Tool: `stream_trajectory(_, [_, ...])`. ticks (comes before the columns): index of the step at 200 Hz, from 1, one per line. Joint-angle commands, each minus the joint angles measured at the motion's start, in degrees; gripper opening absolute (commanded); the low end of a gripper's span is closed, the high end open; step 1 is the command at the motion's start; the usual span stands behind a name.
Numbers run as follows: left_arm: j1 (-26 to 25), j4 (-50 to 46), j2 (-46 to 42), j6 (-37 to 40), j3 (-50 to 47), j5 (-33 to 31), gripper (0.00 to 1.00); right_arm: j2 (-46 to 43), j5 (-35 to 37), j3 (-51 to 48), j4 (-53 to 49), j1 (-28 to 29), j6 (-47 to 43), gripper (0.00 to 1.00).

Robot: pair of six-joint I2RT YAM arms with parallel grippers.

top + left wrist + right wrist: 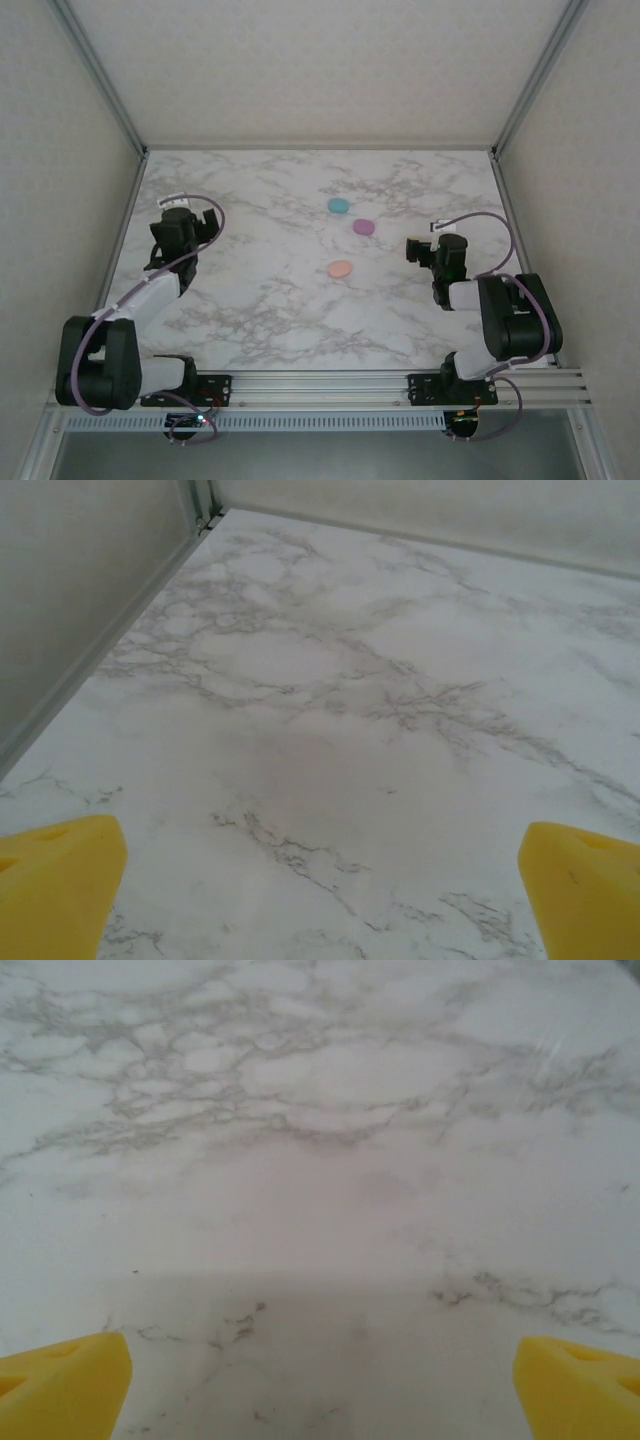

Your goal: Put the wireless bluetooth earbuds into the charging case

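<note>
From my seat, both arms sit drawn back toward their own sides of the marble table (250, 300), which I read as a parked pose that keeps the middle free for the overhead camera. The left gripper (320, 885) is spread wide with nothing between its yellow fingers (60, 885), and its wrist camera faces bare marble running to the far-left corner of the enclosure. The right gripper (320, 1380) is just as wide and just as empty, its fingers (580, 1385) framing plain veined surface.

The work lies in the centre, nearer the right arm than the left. A teal case (338, 205) sits farthest back, a purple case (364, 227) is just beside it toward the right, and an orange-pink case (341, 268) lies nearer to me, apart from the other two. All three rest flat on the marble, and I cannot tell from this height whether their lids are open. The earbuds are too small for me to pick out from above, so I cannot say whether they lie loose near the cases.

My judgement is that the task has not begun. The wide jaws suit a first approach, and I would bring the right arm in over the purple case, since it has the shortest reach
</note>
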Motion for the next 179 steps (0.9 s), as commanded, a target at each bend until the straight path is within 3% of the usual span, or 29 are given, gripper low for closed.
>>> stream_trajectory(1, [1.1,10.6,3.0,1.9,-2.1,3.3,1.00,0.1,-0.6,1.3,4.0,-1.5,2.1,0.99])
stream_trajectory(13, [1.3,10.4,3.9,3.6,-1.2,5.5,1.00,0.1,0.5,1.2,4.6,-1.1,1.9,0.99])
stream_trajectory(35, [2.2,18.6,5.1,5.4,-3.0,11.3,1.00,0.1,0.4,1.2,4.7,-1.0,1.9,0.99])
stream_trajectory(54, [3.2,16.0,7.1,5.3,-0.4,12.9,1.00,0.2,0.2,1.3,4.6,-1.1,1.8,0.99])
stream_trajectory(72, [3.2,12.0,7.9,4.8,1.9,9.7,1.00,0.1,0.1,1.3,4.6,-1.1,1.8,0.99])
stream_trajectory(94, [3.1,-2.2,7.1,2.6,5.9,-0.1,1.00,0.1,0.1,1.3,4.5,-1.0,1.8,0.99])
stream_trajectory(136, [3.1,12.7,7.3,7.1,-5.1,2.3,1.00,0.2,0.0,1.3,4.4,-1.0,1.8,0.99])
stream_trajectory(167, [3.2,13.3,5.6,8.6,-6.9,6.9,1.00,0.1,0.0,1.3,4.4,-1.0,1.8,0.99])
stream_trajectory(179, [3.3,13.6,5.0,5.0,-7.1,6.5,1.00,0.1,-0.1,1.4,4.4,-1.0,1.8,0.99])
